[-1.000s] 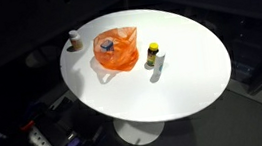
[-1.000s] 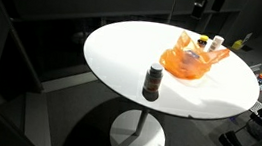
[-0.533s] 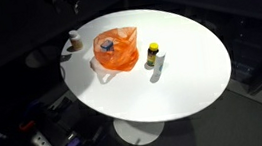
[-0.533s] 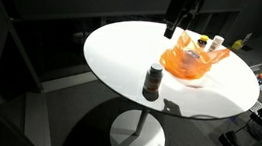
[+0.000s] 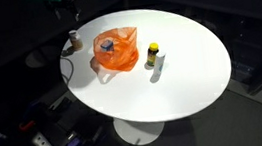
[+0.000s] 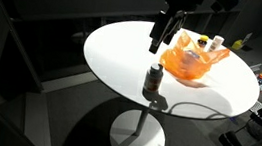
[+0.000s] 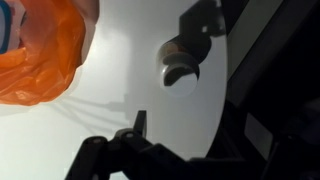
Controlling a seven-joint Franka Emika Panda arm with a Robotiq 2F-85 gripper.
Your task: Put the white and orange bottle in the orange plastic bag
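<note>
Overhead, the tool (image 6: 159, 36) hangs in the air above the round white bench (image 5: 178, 87) with nothing between its jaws. They stand wide apart. The white and orange bottle (image 5: 73, 39) stands upright on the bench close to the rim, near the orange plastic bag (image 5: 116, 52) but apart from it, with bare bench top between the 2. In an exterior view the tool sits almost directly above this bottle (image 6: 152, 82), well clear of its cap. In the wrist view the bottle (image 7: 182, 60) is seen from above with its pale cap toward the camera. There the bag (image 7: 35, 50) fills the upper left corner, and the dark fingers (image 7: 138, 122) of the tool show at the lower edge, touching neither. The bag lies crumpled and open further in from the rim, and a grey-blue item (image 5: 108, 47) shows inside it. On the bag's other side a small yellow-capped bottle (image 5: 152, 54) stands upright, just beside the bag.
</note>
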